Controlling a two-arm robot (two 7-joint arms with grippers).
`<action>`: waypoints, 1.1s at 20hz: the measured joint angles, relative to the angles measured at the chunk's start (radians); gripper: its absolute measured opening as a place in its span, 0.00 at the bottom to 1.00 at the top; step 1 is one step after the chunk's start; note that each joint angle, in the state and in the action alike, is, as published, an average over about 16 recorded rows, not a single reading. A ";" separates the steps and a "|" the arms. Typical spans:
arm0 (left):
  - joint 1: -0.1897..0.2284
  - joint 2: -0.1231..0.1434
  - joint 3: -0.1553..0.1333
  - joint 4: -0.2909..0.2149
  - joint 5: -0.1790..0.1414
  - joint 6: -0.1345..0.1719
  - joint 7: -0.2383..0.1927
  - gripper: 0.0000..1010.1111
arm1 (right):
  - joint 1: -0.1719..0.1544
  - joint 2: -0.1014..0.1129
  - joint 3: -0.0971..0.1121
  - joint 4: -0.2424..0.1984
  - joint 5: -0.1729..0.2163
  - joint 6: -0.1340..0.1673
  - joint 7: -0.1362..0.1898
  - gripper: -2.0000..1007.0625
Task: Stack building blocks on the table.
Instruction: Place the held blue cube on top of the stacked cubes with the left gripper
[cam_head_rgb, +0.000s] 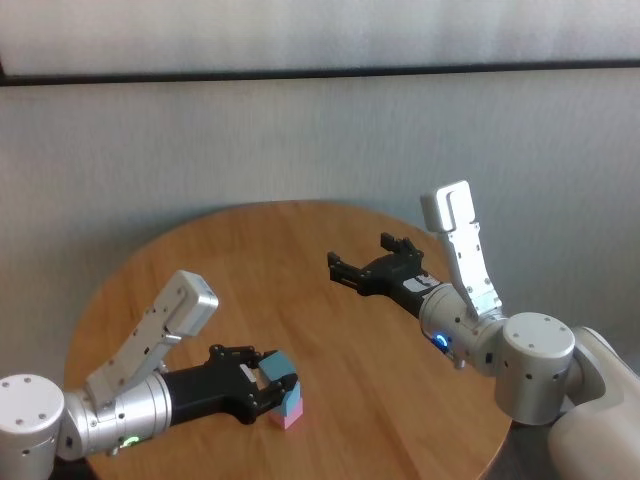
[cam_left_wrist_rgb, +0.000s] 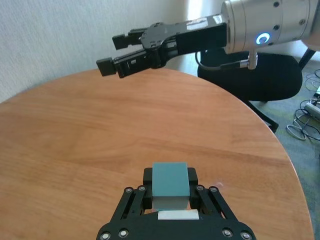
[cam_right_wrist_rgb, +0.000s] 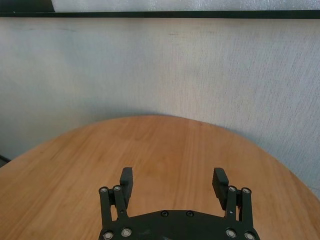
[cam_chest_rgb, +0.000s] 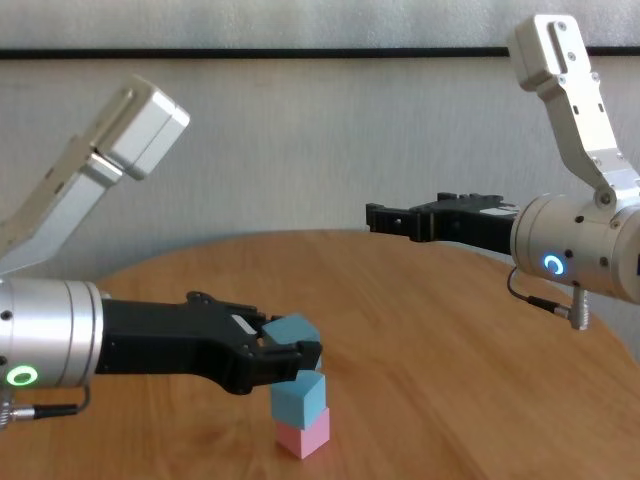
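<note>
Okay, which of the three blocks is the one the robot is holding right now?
The light blue block clamped in the left gripper, raised above the stack. The other light blue block sits on the pink block, which rests on the table.

Soft, even daylight, faint shadows on the table (cam_head_rgb: 330, 330), frames sharp.

Silver cylindrical arms; white angular links; black grippers; glowing ring lights

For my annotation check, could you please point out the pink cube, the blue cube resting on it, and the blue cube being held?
small matte pink cube (cam_chest_rgb: 303, 436), chest view, front face.
light blue cube on it (cam_chest_rgb: 298, 400), chest view, front face.
held light blue cube (cam_left_wrist_rgb: 170, 180), left wrist view, top face.
</note>
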 joint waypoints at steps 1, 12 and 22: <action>-0.003 0.001 0.002 0.004 -0.001 -0.001 0.000 0.39 | 0.000 0.000 0.000 0.000 0.000 0.000 0.000 1.00; -0.037 0.005 0.033 0.053 -0.013 -0.011 -0.002 0.39 | 0.000 0.000 0.000 0.000 0.000 0.000 0.000 1.00; -0.066 0.002 0.061 0.085 -0.030 -0.021 -0.008 0.39 | 0.000 0.000 0.000 0.000 0.000 0.000 0.000 1.00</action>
